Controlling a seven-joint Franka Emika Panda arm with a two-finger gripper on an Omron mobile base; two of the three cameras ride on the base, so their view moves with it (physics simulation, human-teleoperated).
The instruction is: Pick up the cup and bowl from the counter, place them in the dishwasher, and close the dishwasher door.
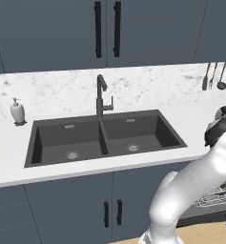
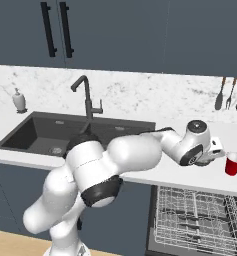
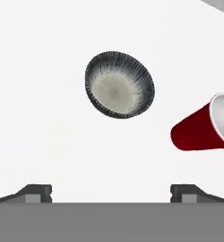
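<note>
With its jaws spread wide and empty, the gripper (image 3: 111, 191) hovers over the bowl (image 3: 119, 84) beside the cup (image 3: 203, 127) near the counter's (image 2: 190, 172) front edge, apparently lining up pickup 1, which needs a centred descent.

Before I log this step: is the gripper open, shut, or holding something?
Gripper: open, empty, above the bowl on the counter, cup beside it.

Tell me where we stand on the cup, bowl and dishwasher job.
Done: nothing is loaded yet; the dishwasher stands open with its rack pulled out. In hand: the gripper is open above the counter, with the bowl ahead of it and the cup beside the bowl; neither is gripped. Left: pick up and load both, then close the dishwasher door.
</note>
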